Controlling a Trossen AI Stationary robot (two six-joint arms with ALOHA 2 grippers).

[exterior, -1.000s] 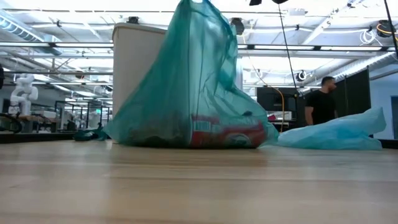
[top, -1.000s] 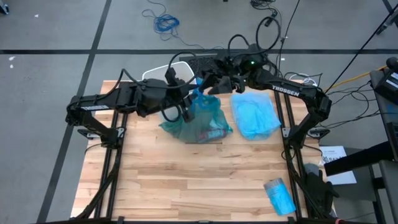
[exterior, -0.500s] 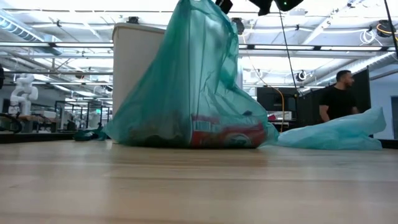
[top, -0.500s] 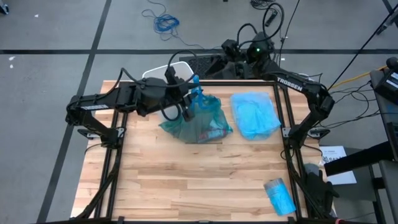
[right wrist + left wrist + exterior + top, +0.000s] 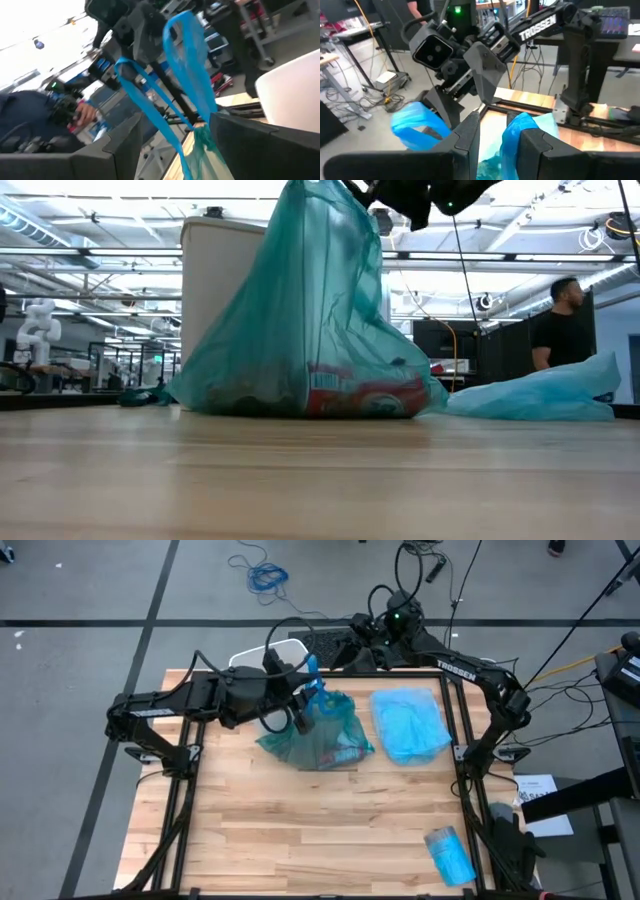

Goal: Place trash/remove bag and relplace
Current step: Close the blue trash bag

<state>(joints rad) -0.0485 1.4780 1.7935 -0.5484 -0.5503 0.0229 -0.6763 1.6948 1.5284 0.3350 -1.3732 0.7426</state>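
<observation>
A teal trash bag [image 5: 300,330] stands on the table, its bottom on the wood and its top drawn up in a peak. Trash shows through its wall, among it a red-and-white bottle [image 5: 365,394]. My left gripper [image 5: 303,712] is shut on the bag's top. Blue drawstring loops [image 5: 192,65] rise above that hold. My right gripper [image 5: 341,657] hangs open just behind the bag's top. I cannot tell whether its fingers [image 5: 122,145] touch the loops. My left gripper pinches the bag's gathered top [image 5: 513,131] between its two fingers, just below the drawstring loops. The fingers come nearly level from the table's left. The bag hangs upright from the hold, its upper wall drawn up and its bottom [image 5: 300,408] on the table.
A white bin [image 5: 225,280] stands behind the bag at the far edge. A spare blue bag [image 5: 410,725] lies spread at the right, and a roll of bags [image 5: 448,853] lies at the near right corner. A person [image 5: 560,330] stands in the room beyond.
My right arm has swung toward the table's far edge and sunk a little beside the bag's top, its gripper staying open. The bag and my left gripper have kept their place.
</observation>
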